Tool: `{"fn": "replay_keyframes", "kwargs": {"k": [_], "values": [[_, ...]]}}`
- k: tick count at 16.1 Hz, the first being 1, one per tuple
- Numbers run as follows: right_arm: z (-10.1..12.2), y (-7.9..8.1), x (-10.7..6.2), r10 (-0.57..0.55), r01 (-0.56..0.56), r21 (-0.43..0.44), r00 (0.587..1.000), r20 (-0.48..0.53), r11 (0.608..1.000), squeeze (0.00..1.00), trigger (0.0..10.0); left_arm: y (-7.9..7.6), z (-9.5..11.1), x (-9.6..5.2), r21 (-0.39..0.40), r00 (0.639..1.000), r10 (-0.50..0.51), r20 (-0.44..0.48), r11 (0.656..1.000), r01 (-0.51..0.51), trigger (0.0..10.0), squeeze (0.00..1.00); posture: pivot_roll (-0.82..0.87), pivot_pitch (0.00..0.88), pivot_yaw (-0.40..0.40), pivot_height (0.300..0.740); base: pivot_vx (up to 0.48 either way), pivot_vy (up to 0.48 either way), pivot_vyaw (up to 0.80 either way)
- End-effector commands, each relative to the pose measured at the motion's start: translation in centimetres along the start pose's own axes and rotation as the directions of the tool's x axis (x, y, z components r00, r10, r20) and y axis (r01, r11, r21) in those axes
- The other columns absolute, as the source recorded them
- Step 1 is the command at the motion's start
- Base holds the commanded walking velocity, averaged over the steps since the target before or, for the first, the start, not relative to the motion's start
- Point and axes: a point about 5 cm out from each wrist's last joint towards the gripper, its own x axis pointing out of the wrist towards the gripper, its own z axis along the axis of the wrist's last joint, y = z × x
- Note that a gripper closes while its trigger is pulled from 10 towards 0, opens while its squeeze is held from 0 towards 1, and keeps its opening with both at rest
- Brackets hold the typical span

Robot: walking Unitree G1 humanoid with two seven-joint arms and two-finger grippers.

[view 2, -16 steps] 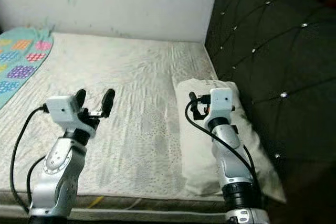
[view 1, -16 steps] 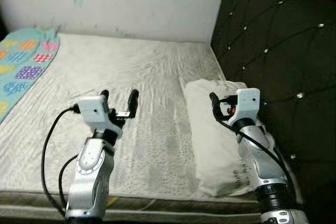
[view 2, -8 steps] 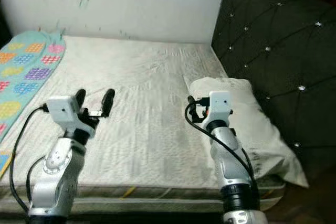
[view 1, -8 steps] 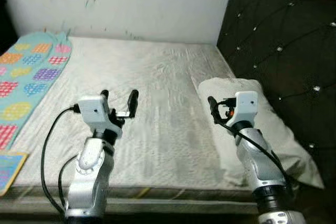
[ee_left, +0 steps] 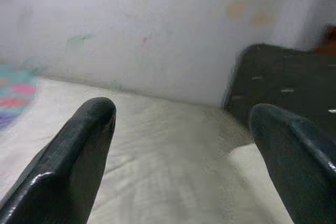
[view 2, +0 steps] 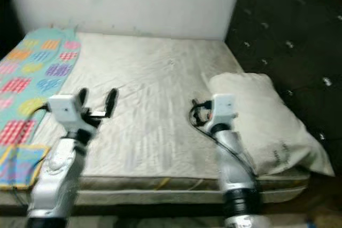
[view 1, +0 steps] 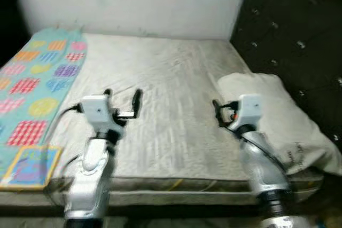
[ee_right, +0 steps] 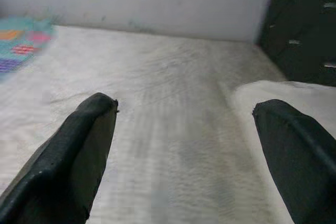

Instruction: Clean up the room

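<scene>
Bare bed (view 2: 155, 78) fills mid frame, white pillow (view 2: 256, 116) at 3 o'clock against dark tufted headboard (view 2: 288, 30), patterned quilt (view 2: 32, 78) at 9 o'clock. Left gripper (view 2: 96, 102) at 8 o'clock, fingers apart, nothing betw. them; right gripper (view 2: 195, 113) near ctr, just beside pillow edge, fingers too blurred to judge.

The mattress (view 1: 160, 100) is pale cloth with a bumpy, quilted look. The pillow (view 1: 278, 116) is soft, wrinkled cloth. The headboard (view 1: 299, 41) looks dark and padded, with shiny studs. The blanket (view 1: 37, 84) is colourful cloth.
</scene>
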Motion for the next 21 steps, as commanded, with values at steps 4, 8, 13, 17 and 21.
{"fn": "replay_keyframes", "kwargs": {"k": [4, 8, 13, 17, 21], "values": [[0.5, -0.2, 0.1, 0.013, -0.013, -0.036, 1.0, 0.012, 0.999, 0.0, 10.0, -0.6, 0.2, 0.2, 0.0, 1.0, -0.014, 0.014, 1.0, 0.014, 10.0, 0.0, -0.03, 0.0, -0.064, 0.74, 0.0, 0.48, 0.0], [1.3, -0.9, -0.8, 0.019, -0.012, -0.101, 0.997, 0.072, 0.995, 0.0, 10.0, 1.8, -0.7, -1.9, 0.053, 0.998, 0.059, -0.029, 0.997, -0.057, 10.0, 0.0, -0.02, 0.0, -0.068, 0.74, 0.0, 0.48, 0.0], [0.0, -3.5, -2.6, -0.094, 0.105, -0.163, 0.993, 0.072, 0.981, 0.0, 10.0, 5.3, -2.4, -4.9, 0.1, 0.971, 0.219, -0.098, 0.973, -0.21, 10.0, 0.0, -0.02, 0.0, -0.073, 0.74, 0.0, 0.279, 0.0], [0.4, -3.2, -2.5, -0.084, 0.094, -0.153, 0.994, 0.071, 0.984, 0.0, 10.0, 6.2, -1.7, -5.0, 0.107, 0.967, 0.242, -0.075, 0.966, -0.234, 10.0, 0.0, -0.02, 0.0, -0.074, 0.74, 0.0, 0.0, 0.0], [0.7, -2.7, -2.1, -0.05, 0.06, -0.127, 0.996, 0.08, 0.99, 0.0, 10.0, 5.6, -1.9, -4.4, 0.076, 0.969, 0.23, -0.088, 0.972, -0.223, 10.0, 0.0, -0.02, 0.0, -0.074, 0.74, 0.0, 0.0, 0.0]]}}
